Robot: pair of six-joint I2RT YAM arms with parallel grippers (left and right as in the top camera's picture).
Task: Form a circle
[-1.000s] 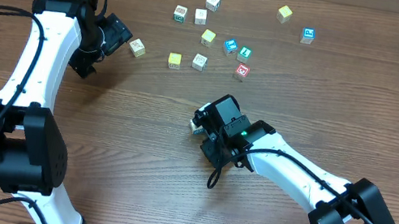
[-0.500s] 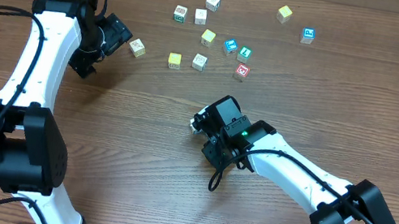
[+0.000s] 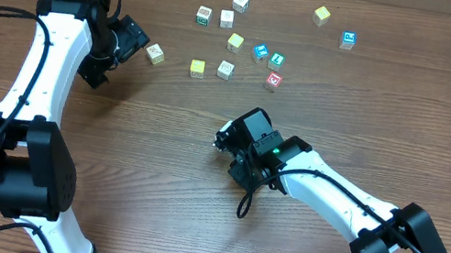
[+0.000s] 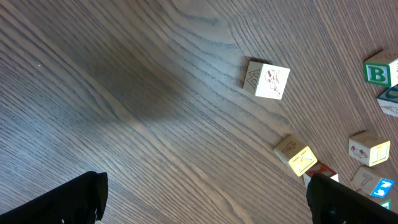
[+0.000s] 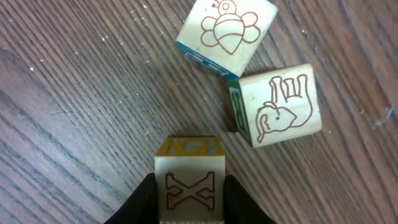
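Placement step, by the look of it. Overhead: right gripper (image 3: 224, 138) hides its load; loose cubes (image 3: 226, 68) well beyond it; left gripper (image 3: 136, 36) far to its left, jaws wide apart, empty. Left wrist: several stray cubes (image 4: 267, 81) in view. Right wrist alone shows right gripper clamped on X cube (image 5: 189, 180), circle (image 5: 245, 93) just beyond: bee cube (image 5: 227, 31) and elephant cube (image 5: 280, 112) nearly touching. Next: seat X cube against them, then release.

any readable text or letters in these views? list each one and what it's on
"X": red outline, on the held cube gripped by the right hand.
"B": green, on the edge cube at the right border of the left wrist view.
Unreadable: the letter on the held cube's yellow top face, too blurred.
Unreadable: prints on the scattered cubes in the overhead view, too small.
No brands or numbers legible.
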